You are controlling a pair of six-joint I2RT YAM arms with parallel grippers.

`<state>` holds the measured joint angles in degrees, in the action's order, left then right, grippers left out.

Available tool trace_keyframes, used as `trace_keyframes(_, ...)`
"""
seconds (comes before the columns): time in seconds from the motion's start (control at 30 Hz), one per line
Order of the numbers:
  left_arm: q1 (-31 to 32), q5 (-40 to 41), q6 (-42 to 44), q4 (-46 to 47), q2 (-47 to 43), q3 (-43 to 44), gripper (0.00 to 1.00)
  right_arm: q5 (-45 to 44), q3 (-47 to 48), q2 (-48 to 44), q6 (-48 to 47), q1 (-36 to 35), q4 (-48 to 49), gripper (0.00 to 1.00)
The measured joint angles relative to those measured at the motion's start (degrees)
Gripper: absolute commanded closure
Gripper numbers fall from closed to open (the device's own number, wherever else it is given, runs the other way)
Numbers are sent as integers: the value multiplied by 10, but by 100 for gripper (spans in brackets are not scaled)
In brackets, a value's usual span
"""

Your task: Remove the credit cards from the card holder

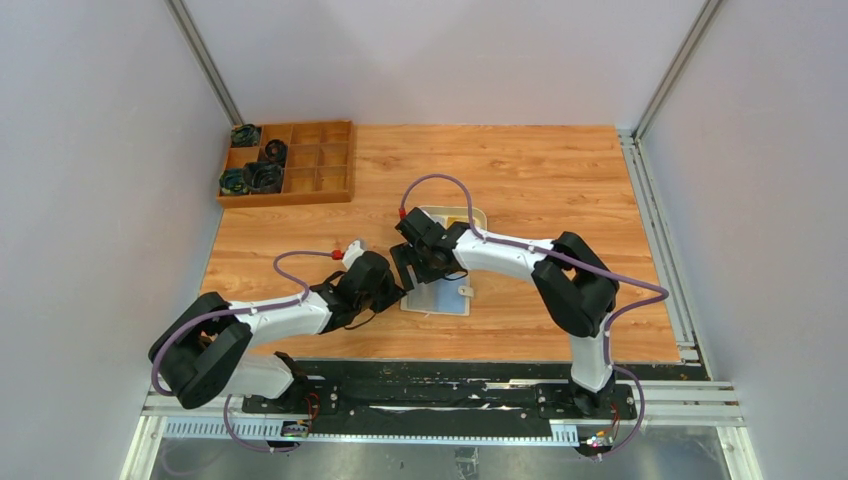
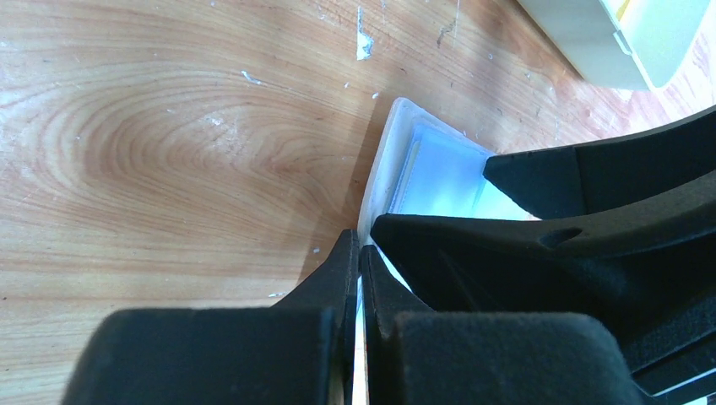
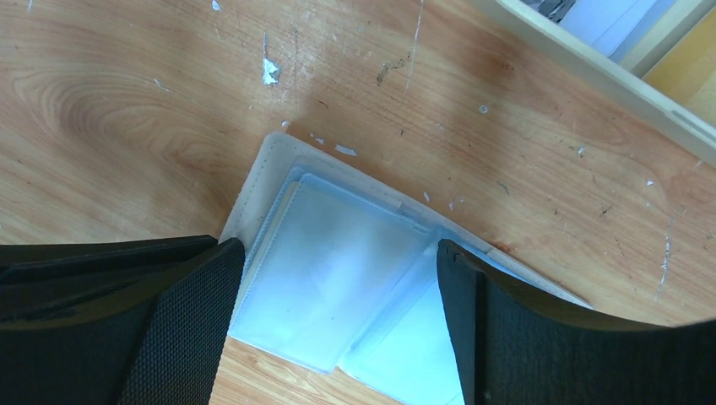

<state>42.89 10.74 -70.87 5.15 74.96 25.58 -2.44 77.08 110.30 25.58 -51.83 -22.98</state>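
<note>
The card holder (image 1: 440, 298) lies open on the wooden table, cream border around pale-blue clear sleeves (image 3: 338, 261). My left gripper (image 2: 359, 245) is shut on its left edge, and a thin pale strip shows between the jaws; the top view puts this gripper (image 1: 398, 290) at the holder's left side. My right gripper (image 3: 340, 253) hovers open just above the sleeves, one finger on each side, touching nothing. Whether a card sits inside the sleeves I cannot tell. A yellow credit card (image 3: 691, 80) and a pale one (image 3: 604, 21) lie in the tray behind.
A beige tray (image 1: 482, 216) stands right behind the card holder, its rim (image 3: 591, 80) close to my right gripper. A wooden compartment box (image 1: 320, 160) with dark coiled items sits at the back left. Grey walls close in both sides.
</note>
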Motion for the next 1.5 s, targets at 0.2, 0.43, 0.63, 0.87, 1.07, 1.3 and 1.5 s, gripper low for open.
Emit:
trace_keyframes(0.2, 0, 4, 2, -7, 0, 0, 100, -17, 9, 4, -9, -8, -19, 13)
trace_keyframes(0.43, 1, 9, 2, -11, 0, 0, 100, -45, 11, 4, -22, -14, -38, 12)
trace_keyframes(0.63, 1, 9, 2, -12, 4, 2, 100, -58, 11, 4, -27, -19, -42, 12)
trace_keyframes(0.87, 1, 9, 2, -11, 8, 5, 100, -71, 27, 10, -33, -22, -58, 11)
trace_keyframes(1.07, 1, 10, 4, -11, 19, 10, 100, -98, 66, 33, -53, -24, -74, 1)
trace_keyframes(1.3, 1, 10, 4, -11, 25, 12, 100, -113, 97, 26, -79, -29, -58, 0)
trace_keyframes(1.5, 1, 13, 7, -14, 25, 14, 100, -84, 12, -60, -67, -26, 13, 0)
